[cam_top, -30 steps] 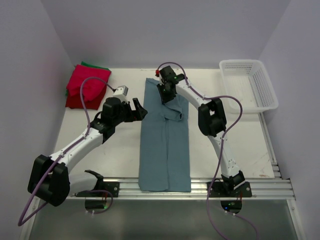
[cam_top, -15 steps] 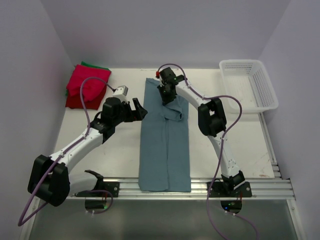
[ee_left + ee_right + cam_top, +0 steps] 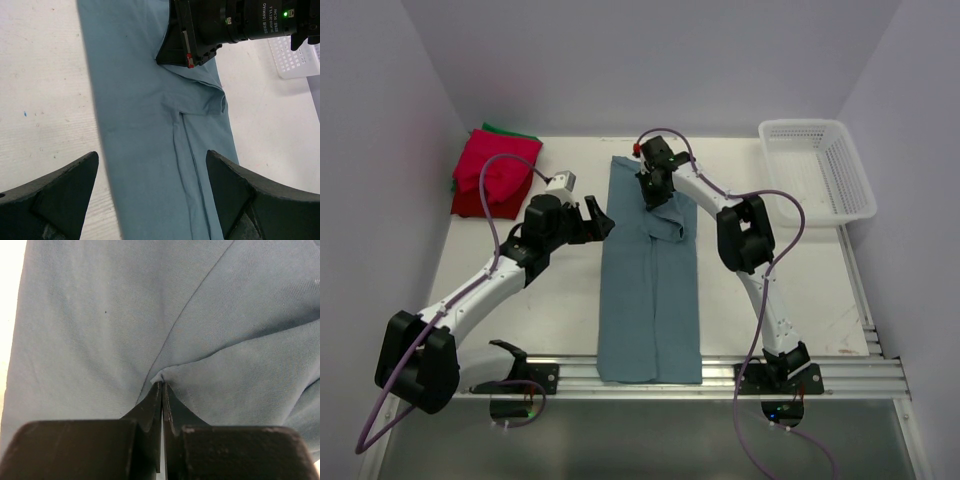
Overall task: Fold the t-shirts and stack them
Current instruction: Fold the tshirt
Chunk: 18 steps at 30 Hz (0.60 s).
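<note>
Left gripper [image 3: 597,222]: jaws spread wide, holding nothing. It hangs just beside the left edge of the blue-grey t-shirt [image 3: 650,300], more than halfway up its length, tips pointing toward the cloth. In its wrist view both fingers [image 3: 55,195] frame the shirt from above, apart from it.

Blue-grey t-shirt: folded lengthwise into a long narrow strip down the middle of the table [image 3: 560,310]. Near end drapes onto the aluminium rail [image 3: 840,375] between the two arm bases; far end reaches toward the back of the table. A centre seam runs along it. Near end lies flat.

Right gripper [image 3: 162,390]: farther up the shirt, on its far half, just right of the centre line. Jaws pressed together with a small ridge of the blue-grey cloth nipped between the tips. Creases fan out from the pinch. A bunched, rumpled flap sits on the shirt's right edge, just nearer than the pinch.

Red t-shirts [image 3: 485,180]: folded pile well left of the shirt's far end, in the back left corner.

Green t-shirt [image 3: 505,129]: only a thin edge shows at the far side of the red pile.

White mesh basket [image 3: 820,170]: well right of the shirt's far end, in the back right corner.
</note>
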Each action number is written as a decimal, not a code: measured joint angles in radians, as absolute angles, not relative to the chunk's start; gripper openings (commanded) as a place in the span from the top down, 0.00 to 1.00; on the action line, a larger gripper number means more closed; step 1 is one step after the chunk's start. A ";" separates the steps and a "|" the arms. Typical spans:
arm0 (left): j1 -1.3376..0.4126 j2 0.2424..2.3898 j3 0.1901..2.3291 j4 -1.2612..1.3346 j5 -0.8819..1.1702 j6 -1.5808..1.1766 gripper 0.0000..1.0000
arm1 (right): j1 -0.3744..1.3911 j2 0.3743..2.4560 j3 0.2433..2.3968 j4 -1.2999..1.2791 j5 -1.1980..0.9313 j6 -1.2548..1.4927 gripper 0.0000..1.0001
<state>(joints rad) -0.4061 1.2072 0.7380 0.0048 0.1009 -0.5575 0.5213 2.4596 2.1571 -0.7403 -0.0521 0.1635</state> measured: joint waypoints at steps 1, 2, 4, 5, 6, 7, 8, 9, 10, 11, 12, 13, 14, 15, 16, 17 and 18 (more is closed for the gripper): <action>-0.406 1.206 0.738 0.005 0.101 -0.558 0.08 | 0.521 2.460 2.157 -0.740 -0.052 0.163 1.00; -0.406 1.206 0.738 0.005 0.101 -0.558 0.08 | 0.521 2.460 2.157 -0.740 -0.051 0.163 1.00; -0.406 1.203 0.738 0.005 0.101 -0.558 0.08 | 0.521 2.460 2.157 -0.740 -0.051 0.163 1.00; -0.406 1.202 0.738 0.004 0.101 -0.558 0.08 | 0.521 2.460 2.157 -0.740 -0.052 0.163 1.00; -0.406 1.200 0.738 0.005 0.101 -0.558 0.08 | 0.521 2.458 2.156 -0.739 -0.051 0.163 1.00; -0.406 1.199 0.738 0.004 0.101 -0.558 0.08 | 0.521 2.456 2.153 -0.738 -0.051 0.163 1.00; -0.406 1.198 0.738 0.005 0.101 -0.558 0.08 | 0.521 2.453 2.149 -0.738 -0.048 0.163 1.00; -0.406 1.198 0.738 0.004 0.101 -0.558 0.08 | 0.521 2.447 2.142 -0.735 -0.044 0.163 1.00; -0.406 1.198 0.738 0.004 0.101 -0.558 0.08 | 0.521 2.439 2.132 -0.733 -0.042 0.163 1.00; -0.406 1.198 0.738 0.004 0.101 -0.558 0.08 | 0.521 2.429 2.119 -0.732 -0.038 0.163 1.00; -0.406 1.198 0.738 0.004 0.101 -0.558 0.08 | 0.521 2.414 2.104 -0.732 -0.033 0.163 1.00; -0.405 1.198 0.738 0.004 0.101 -0.558 0.08 | 0.522 2.397 2.088 -0.731 -0.018 0.163 1.00; -0.405 1.198 0.738 0.004 0.101 -0.558 0.09 | 0.522 2.378 2.074 -0.732 -0.007 0.163 1.00; -0.405 1.198 0.738 0.004 0.101 -0.558 0.08 | 0.522 2.362 2.064 -0.731 0.007 0.163 1.00; -0.405 1.198 0.738 0.004 0.101 -0.558 0.08 | 0.522 2.340 2.053 -0.731 0.026 0.162 1.00; -0.404 1.198 0.738 0.004 0.101 -0.558 0.08 | 0.522 2.318 2.048 -0.732 0.050 0.162 1.00; -0.404 1.198 0.738 0.004 0.101 -0.558 0.08 | 0.522 2.298 2.046 -0.730 0.073 0.160 1.00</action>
